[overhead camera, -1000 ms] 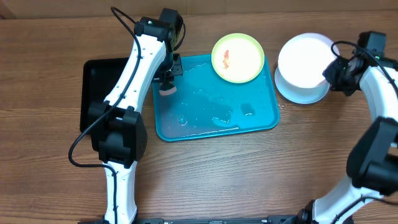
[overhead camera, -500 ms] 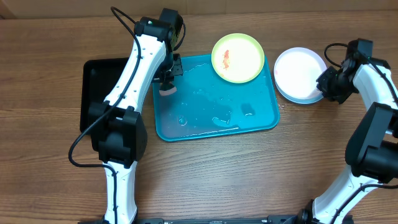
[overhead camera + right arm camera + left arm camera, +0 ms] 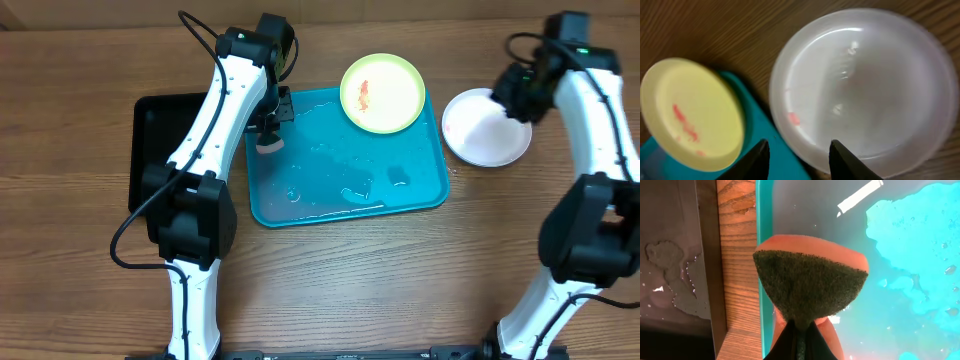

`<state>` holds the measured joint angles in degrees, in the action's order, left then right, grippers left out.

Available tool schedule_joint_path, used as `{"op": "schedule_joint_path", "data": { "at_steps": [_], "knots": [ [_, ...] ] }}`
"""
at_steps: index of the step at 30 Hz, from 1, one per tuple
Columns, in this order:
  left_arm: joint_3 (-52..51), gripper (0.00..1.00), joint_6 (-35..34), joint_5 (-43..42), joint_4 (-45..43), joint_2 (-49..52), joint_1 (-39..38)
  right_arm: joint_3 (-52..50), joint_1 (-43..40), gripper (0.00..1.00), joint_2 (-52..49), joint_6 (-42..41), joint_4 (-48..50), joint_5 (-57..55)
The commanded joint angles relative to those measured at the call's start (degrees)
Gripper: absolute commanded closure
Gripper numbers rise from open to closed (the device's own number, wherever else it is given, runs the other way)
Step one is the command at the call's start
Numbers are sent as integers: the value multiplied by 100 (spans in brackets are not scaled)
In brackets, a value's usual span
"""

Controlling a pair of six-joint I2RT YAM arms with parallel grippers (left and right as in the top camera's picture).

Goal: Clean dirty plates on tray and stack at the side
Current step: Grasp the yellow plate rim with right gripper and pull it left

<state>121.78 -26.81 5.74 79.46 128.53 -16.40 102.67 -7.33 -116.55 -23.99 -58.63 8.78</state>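
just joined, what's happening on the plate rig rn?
The left hand is shut on a sponge, held over the left edge of the wet tray. The right hand hangs open above the white plate, which lies on the table right of the tray. The yellow-green plate, smeared red, sits at the tray's far right corner, not yet cleaned.

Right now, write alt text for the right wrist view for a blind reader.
A round white plastic plate with a red smear lies below the open, empty right gripper, wooden table around it. Left of it, a red-smeared round yellow-green plastic plate rests on the turquoise plastic tray.
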Motion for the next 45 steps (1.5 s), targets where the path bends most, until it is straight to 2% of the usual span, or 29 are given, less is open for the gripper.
{"op": "schedule_joint_path", "data": {
  "at_steps": [1, 8, 15, 18, 22, 25, 27, 38, 43, 45],
  "knots": [
    [83, 96, 66, -48, -24, 37, -11, -81, 479, 59, -92, -289, 214, 199],
    [83, 96, 66, -50, -20, 37, -11, -96, 1167, 60, -605, -610, 468, 107],
    [83, 96, 66, -48, -22, 37, -11, -101, 1375, 61, -1110, -625, 577, -13],
    [83, 96, 66, -48, -22, 37, -11, -103, 1381, 65, -1298, -625, 595, -11],
    [83, 96, 66, -48, -22, 37, -11, -105, 1384, 76, -1410, -599, 538, -11],
    [83, 96, 66, -48, -22, 37, -11, -103, 1412, 91, -1408, -579, 439, -9],
    [83, 96, 66, -50, -22, 37, -13, -96, 1449, 96, -1397, -555, 315, -4],
    [83, 96, 66, -48, -26, 37, -13, -92, 2181, 96, -1137, 199, -1231, 184],
    [83, 96, 66, -50, -46, 37, -11, -92, 2625, 96, -1137, 205, -1506, 326],
    [83, 96, 66, -50, -42, 37, -13, -92, 2728, 93, -1137, 402, -1515, 509]
  ]
}}
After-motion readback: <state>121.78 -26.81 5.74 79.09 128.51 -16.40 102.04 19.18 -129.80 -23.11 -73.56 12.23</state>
